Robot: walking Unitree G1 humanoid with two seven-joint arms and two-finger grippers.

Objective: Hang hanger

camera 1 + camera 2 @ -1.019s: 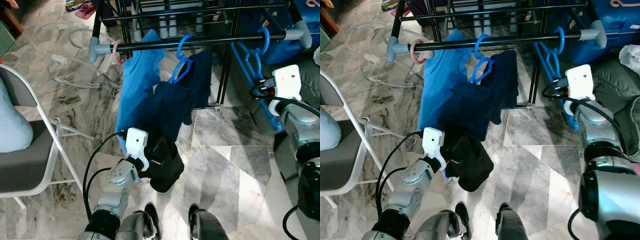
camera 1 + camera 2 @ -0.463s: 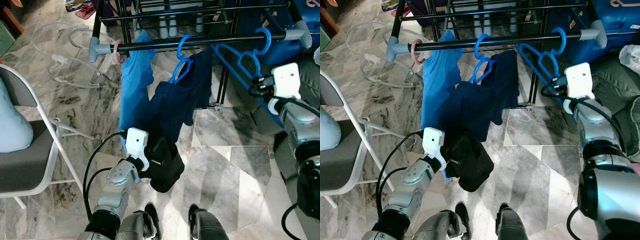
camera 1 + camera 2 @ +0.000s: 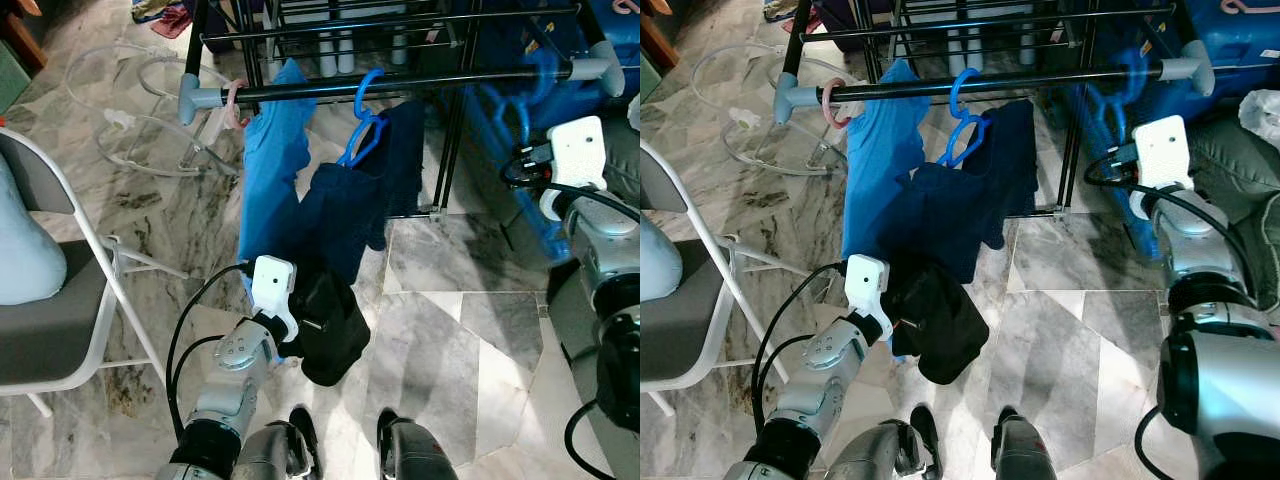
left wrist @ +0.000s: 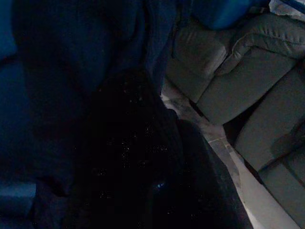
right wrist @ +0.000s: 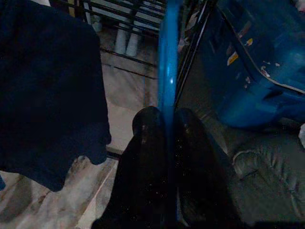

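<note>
Right wrist view: your right gripper has its fingers clenched on the blue hanger.
Hanger: blurred, up by the rack's black rail, near its right end.
Left gripper: low, holding a black garment.

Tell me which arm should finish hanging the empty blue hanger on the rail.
Right. The right tool is already shut on the blue hanger, up near the rail at its right end. The left tool is low down, gripping the dark garment well below the rail.
</note>
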